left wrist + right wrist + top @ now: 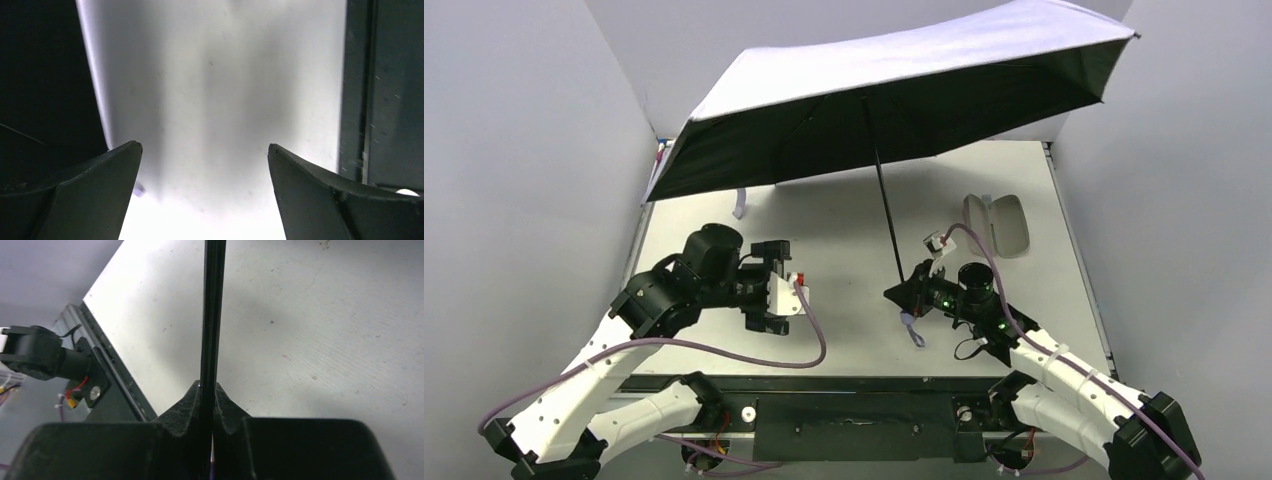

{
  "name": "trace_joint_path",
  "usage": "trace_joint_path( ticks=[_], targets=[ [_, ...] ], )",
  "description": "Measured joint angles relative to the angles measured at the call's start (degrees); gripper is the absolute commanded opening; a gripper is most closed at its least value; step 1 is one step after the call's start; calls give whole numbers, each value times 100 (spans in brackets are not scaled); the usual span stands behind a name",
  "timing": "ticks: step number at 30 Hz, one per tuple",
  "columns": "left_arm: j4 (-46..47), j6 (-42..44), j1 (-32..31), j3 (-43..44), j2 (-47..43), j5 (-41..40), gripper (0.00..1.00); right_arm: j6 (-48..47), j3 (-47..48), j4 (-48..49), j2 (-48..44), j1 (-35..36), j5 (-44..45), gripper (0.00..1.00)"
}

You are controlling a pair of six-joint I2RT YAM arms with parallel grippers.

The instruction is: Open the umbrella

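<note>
The umbrella (904, 60) stands open above the table, its pale lilac canopy spread wide and its black underside facing down. Its thin black shaft (886, 205) runs down to my right gripper (904, 290), which is shut on the shaft just above the lilac handle strap (913, 330). In the right wrist view the shaft (212, 315) is clamped between the two black fingertips (191, 400). My left gripper (774, 285) is open and empty, to the left of the shaft, well above the table. Its fingers (90, 190) stand wide apart over the white table (220, 100).
An open hinged case lies on the table at the back right. A small lilac strap (739, 204) hangs below the canopy's left edge. Grey walls close in the left, back and right. The canopy overhangs most of the table's back half.
</note>
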Motion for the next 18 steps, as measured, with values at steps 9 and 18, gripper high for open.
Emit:
trace_joint_path(
  ticks=[9, 18],
  targets=[
    [-1224, -649, -13, -315, -608, -721, 97, -804, -667, 365, -313, 490, 811, 2],
    [-2116, -527, -13, -796, -1408, -1399, 97, -732, -1080, 649, -525, 669, 1248, 0]
  ],
)
